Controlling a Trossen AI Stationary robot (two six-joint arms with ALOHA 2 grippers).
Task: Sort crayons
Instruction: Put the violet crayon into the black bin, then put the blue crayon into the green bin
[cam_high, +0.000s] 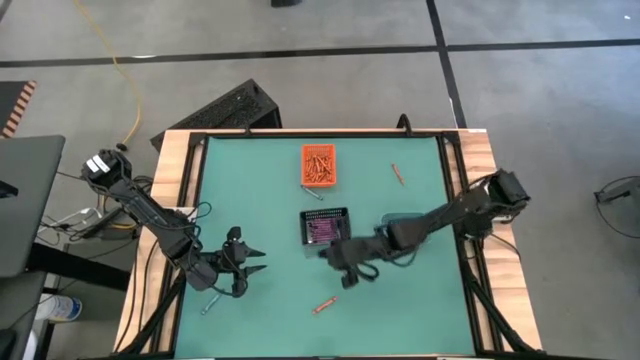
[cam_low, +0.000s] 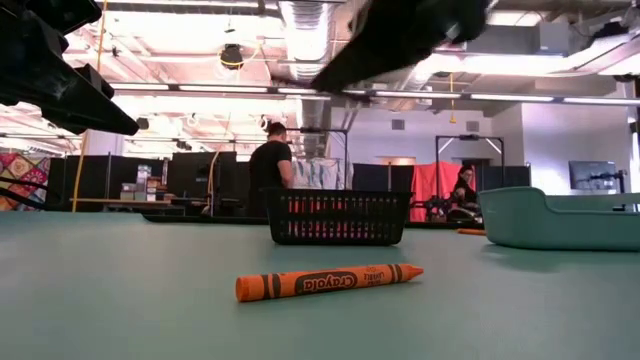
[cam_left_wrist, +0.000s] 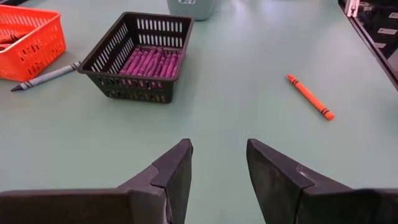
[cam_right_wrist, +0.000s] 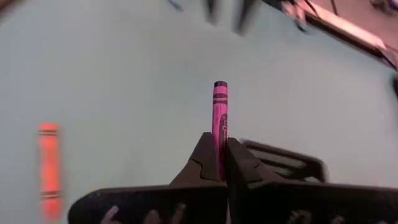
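My right gripper (cam_right_wrist: 216, 146) is shut on a purple crayon (cam_right_wrist: 220, 109) and hovers just near of the black mesh bin (cam_high: 325, 228), which holds several purple crayons (cam_left_wrist: 152, 62). My left gripper (cam_left_wrist: 217, 165) is open and empty over the table's near left (cam_high: 250, 265). An orange crayon (cam_high: 325, 305) lies flat on the mat near the front edge and also shows in the low view (cam_low: 330, 282). Another orange crayon (cam_high: 398, 173) lies at the far right. A blue-grey crayon (cam_left_wrist: 46, 76) lies between the orange bin (cam_high: 319, 165) and the black bin. My right gripper pinches the purple crayon's lower end (cam_right_wrist: 219, 140) between its two fingertips. The crayon runs along the fingers and sticks out past their tips. It is lifted clear of the mat.
A teal bin (cam_low: 560, 220) stands right of the black bin, partly under my right arm. A small blue stick (cam_high: 210, 305) lies near the table's near left edge. The table has flat wooden edges (cam_high: 180, 180). People stand in the room beyond the table (cam_low: 270, 170).
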